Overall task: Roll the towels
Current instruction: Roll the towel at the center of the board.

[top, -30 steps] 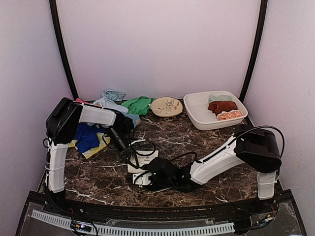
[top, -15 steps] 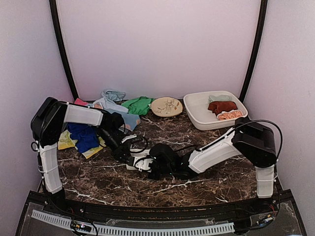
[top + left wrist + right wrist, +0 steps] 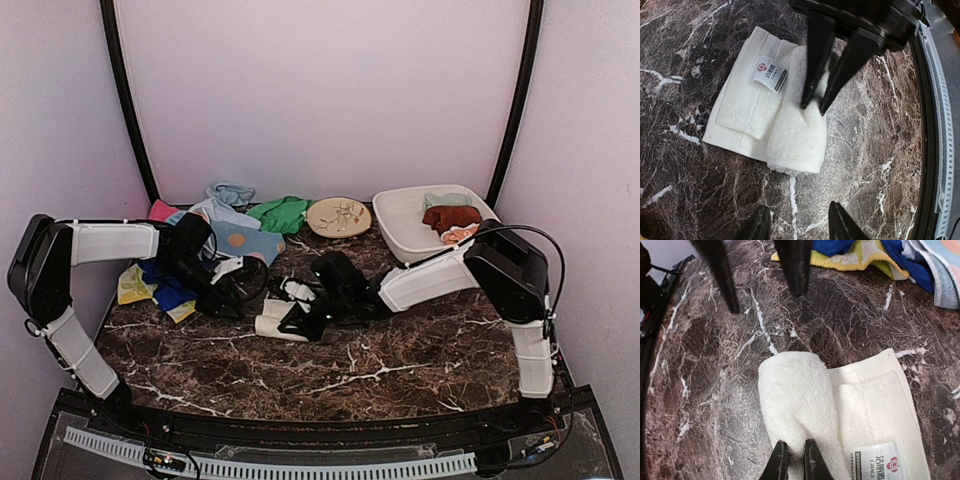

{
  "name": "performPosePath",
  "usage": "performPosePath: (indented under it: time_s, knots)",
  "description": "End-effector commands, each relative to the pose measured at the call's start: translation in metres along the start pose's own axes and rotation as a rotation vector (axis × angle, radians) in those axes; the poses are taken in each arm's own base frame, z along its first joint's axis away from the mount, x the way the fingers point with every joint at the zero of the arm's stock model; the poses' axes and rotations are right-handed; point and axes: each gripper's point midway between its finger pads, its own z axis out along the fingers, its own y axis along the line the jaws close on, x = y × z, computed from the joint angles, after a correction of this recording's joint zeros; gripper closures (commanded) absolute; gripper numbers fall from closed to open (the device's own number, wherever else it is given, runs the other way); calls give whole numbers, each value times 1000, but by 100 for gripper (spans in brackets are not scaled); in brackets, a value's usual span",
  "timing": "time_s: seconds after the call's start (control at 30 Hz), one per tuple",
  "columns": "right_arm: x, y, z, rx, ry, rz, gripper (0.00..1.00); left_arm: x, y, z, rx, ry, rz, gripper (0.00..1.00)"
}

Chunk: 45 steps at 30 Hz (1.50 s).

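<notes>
the white towel (image 3: 272, 322) lies on the marble table (image 3: 430, 350), about the middle and a little to your left. it is folded into a strip with one end already turned over into a short, fat roll. the rest lies flat with the label (image 3: 769, 74) facing up.

your right gripper (image 3: 813, 107) has its fingers nipped together on the outer layer of that roll, about midway along it, so it is grasping cloth. your left gripper (image 3: 799, 225) hangs with its fingers spread and nothing between them. it is over bare marble just beside the roll and does not touch it.

the step in hand looks like carrying the roll on across the flat part. to do it well, i'd roll towards the label, not away from it. hold the pinch low and turn the wrist over rather than dragging, since a soft cloth like this will likely slide on smooth stone instead of winding.

with one pinch in the middle, the two ends of the roll may lag and flare. bring the left gripper down on the flat tail to pin it, or against an end of the roll to hold it level. don't lift high, or the turns may loosen.

the loose towels (image 3: 240, 240) at the back left and the tub (image 3: 388, 222) at the back right are well apart from this work.
</notes>
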Motion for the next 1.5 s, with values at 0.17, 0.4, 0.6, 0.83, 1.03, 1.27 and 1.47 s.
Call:
performPosePath:
  time_s: [0.17,0.4,0.6,0.83,1.03,1.27,1.47]
  knots:
    - [96,14,9,-353,330,676,100,-14,-21,25,-26,77,248,59]
    - [101,15,13,-406,355,814,100,-29,-20,49,-16,84,312,61]
    - [91,10,15,-431,331,915,100,-20,-14,66,13,144,292,69]
    - [78,10,13,-459,306,957,100,-13,-16,78,56,153,225,78]
    - [59,2,7,-433,208,946,94,-1,-27,88,135,169,143,90]
    - [24,-20,-27,-316,-35,819,71,6,-32,97,222,191,38,97]
    - [25,-32,-54,-187,-94,719,63,13,-33,102,272,237,-32,97]
